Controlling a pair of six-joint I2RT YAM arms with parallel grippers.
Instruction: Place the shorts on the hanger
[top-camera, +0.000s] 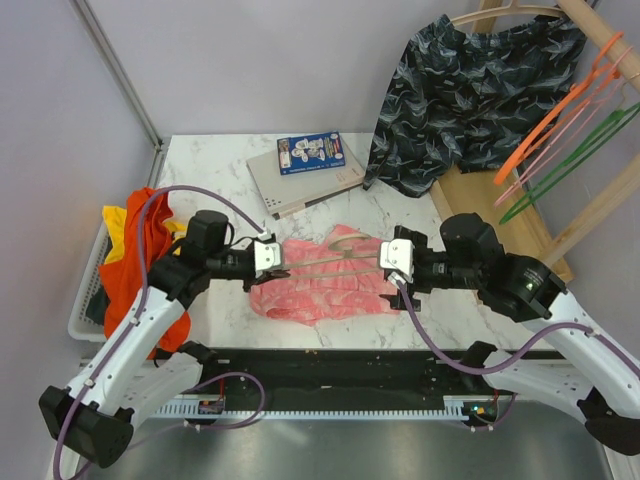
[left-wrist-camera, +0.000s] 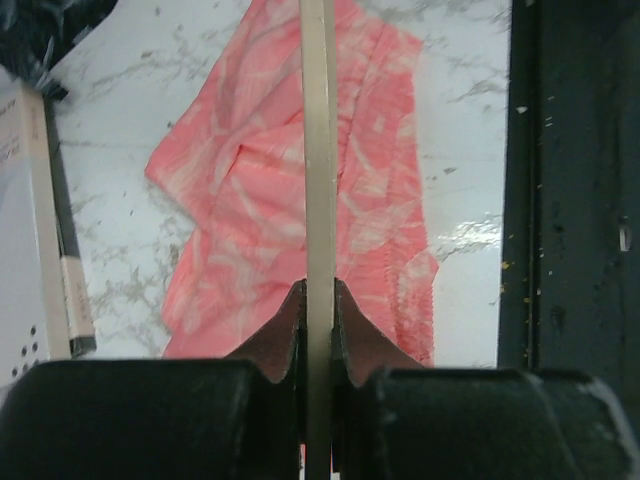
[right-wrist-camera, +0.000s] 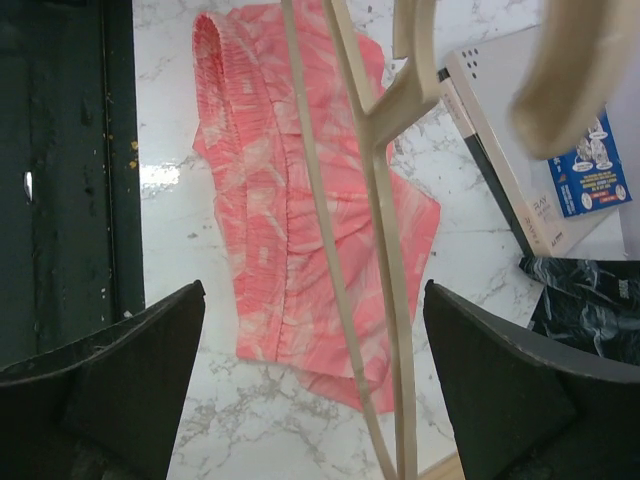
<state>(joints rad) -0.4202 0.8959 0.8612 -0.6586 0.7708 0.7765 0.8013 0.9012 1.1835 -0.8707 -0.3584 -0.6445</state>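
Left gripper fills the bottom of its wrist view: jaws closed tight on one thin rail of the hanger, pads pressed to either side with no gap showing. Right gripper is spread wide. The hanger's two rails run through the gap, closer to one finger, and touch neither, so it holds nothing. The shorts lie crumpled on the marble table, mid-table between the two grippers, directly under the hanger. Whether the rail touches the cloth, cannot tell. Judged step: hanger positioned over the shorts, fabric not yet over the bar. To do this well, keep the left grip firm and the hanger level, since a one-ended hold will let it swing. The right arm should close on the hanger's rails between its fingers. Catch both rails in the same pinch. The cardboard box and dark shorts lie well clear.
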